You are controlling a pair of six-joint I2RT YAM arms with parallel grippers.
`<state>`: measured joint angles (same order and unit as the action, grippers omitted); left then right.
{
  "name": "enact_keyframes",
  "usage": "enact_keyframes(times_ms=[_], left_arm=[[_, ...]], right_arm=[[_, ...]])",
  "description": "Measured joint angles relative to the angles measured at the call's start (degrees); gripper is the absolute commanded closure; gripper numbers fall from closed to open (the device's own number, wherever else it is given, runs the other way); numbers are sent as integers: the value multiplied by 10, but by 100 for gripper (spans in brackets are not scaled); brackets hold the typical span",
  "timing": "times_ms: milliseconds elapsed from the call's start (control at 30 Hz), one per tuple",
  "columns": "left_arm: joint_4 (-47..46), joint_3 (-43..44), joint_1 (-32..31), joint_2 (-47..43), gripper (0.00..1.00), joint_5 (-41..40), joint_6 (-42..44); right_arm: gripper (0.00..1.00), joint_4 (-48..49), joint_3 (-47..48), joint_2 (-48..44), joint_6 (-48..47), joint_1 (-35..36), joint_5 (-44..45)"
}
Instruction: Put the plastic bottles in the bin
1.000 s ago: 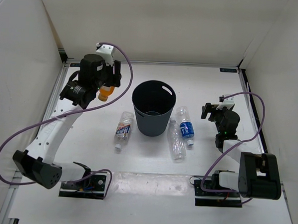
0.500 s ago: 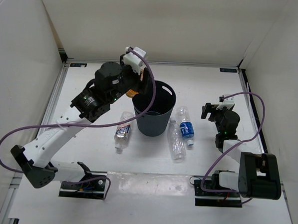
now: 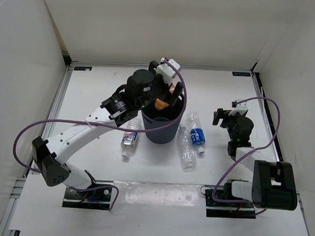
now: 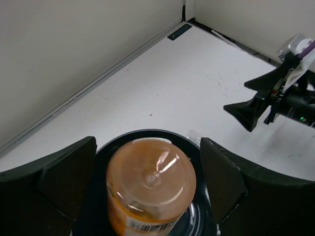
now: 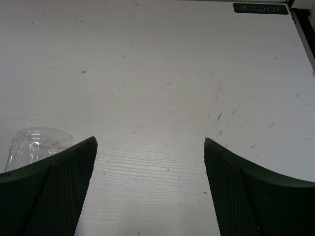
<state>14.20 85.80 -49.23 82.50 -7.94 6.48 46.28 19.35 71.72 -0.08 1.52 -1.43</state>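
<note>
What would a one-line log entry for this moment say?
left hand: open above bin | orange bottle: ungripped, at bin mouth | right hand: open over table | beside bin: three clear bottles

A: What stands around the table?

B: Plain white walls on three sides. The back wall (image 3: 151, 28) rises beyond the left gripper (image 3: 166, 97). The left wall (image 3: 16, 89) is far to that gripper's left. The right wall (image 3: 307, 78) stands to the right of the right gripper (image 3: 221, 117).

A: And the table itself?

B: The table top (image 3: 212, 89) is white and matte. Small grey scuffs (image 5: 219, 93) lie just ahead of the right gripper, and a dark label (image 5: 261, 8) sits further ahead, to its right. A glossy patch (image 3: 159, 192) shines well behind both grippers.

A: How is the light?

B: Soft and even. Shadows are pale.
</note>
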Motion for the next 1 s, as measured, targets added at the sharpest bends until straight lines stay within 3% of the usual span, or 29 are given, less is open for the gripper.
enact_keyframes(times_ms=[267,500,633,800,1000], left_arm=[[-26,-26,2,-10,0,-1,5],[-24,-100,24,-106,0,-15,21],[-7,-136,95,-183,0,-25,-2],[4,-223,201,-298,0,-49,-92],[44,-260,284,-315,0,-13,-185]], right_arm=[[10,0,0,0,0,0,0],[10,0,0,0,0,0,0],[10,0,0,0,0,0,0],[10,0,0,0,0,0,0],[10,0,0,0,0,0,0]])
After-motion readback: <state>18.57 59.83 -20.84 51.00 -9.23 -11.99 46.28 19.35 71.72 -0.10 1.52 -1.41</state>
